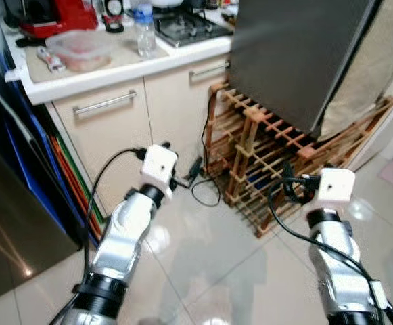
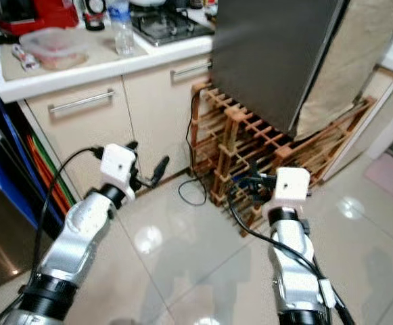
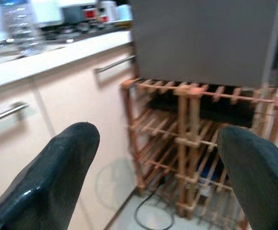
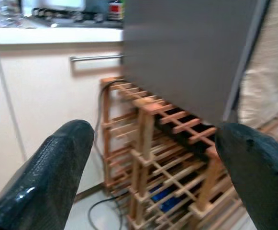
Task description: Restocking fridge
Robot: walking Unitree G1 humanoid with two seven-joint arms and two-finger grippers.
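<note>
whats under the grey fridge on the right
The grey fridge stands on a wooden lattice rack. Something dark and a blue item sit between the slats, too hidden to identify. A black cable loops on the floor beside it.

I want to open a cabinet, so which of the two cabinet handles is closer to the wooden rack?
The right handle, on the door beside the wooden rack; the other handle sits further left, below the plastic food container.

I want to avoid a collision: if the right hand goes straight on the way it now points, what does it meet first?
Probably the wooden rack. The open right hand looks straight at its slats under the grey fridge, with nothing seen between, though depth is unclear.
</note>
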